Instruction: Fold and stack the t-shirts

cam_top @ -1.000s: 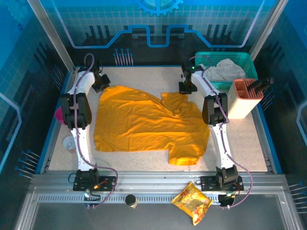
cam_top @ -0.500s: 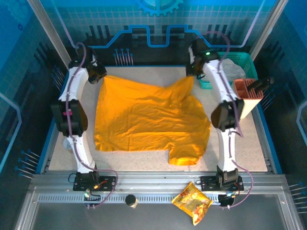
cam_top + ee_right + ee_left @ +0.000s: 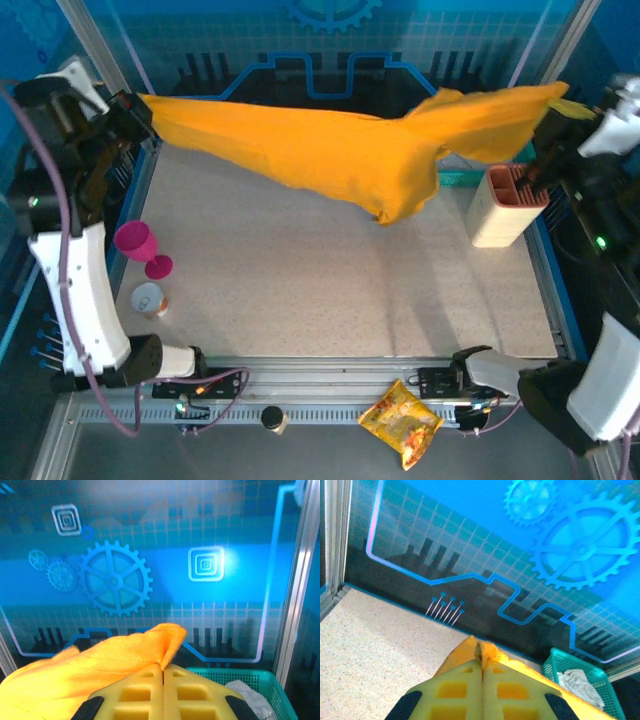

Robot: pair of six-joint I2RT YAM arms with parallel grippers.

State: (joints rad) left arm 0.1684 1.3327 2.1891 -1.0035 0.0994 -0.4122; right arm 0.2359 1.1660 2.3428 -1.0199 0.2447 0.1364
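The orange-yellow t-shirt [image 3: 330,150] hangs stretched in the air across the back of the table, sagging to a low point right of the middle. My left gripper [image 3: 143,107] is raised at the far left and shut on one end of the cloth. My right gripper [image 3: 553,112] is raised at the far right and shut on the other end. In the left wrist view a small bunch of the t-shirt [image 3: 487,652] pokes out above my shut left gripper [image 3: 482,664]. In the right wrist view a fold of the t-shirt [image 3: 120,657] is pinched in my shut right gripper [image 3: 163,668].
A teal basket [image 3: 235,677] with white cloth [image 3: 577,682] stands at the back right, next to a beige holder [image 3: 503,205]. A pink cup [image 3: 140,245] and a small round cup [image 3: 150,299] sit near the left edge. A snack packet [image 3: 402,422] lies on the front rail.
Both arms have risen and swung outward, lifting the t-shirt fully off the table and pulling it taut between them. The pink cup and small round cup now show.
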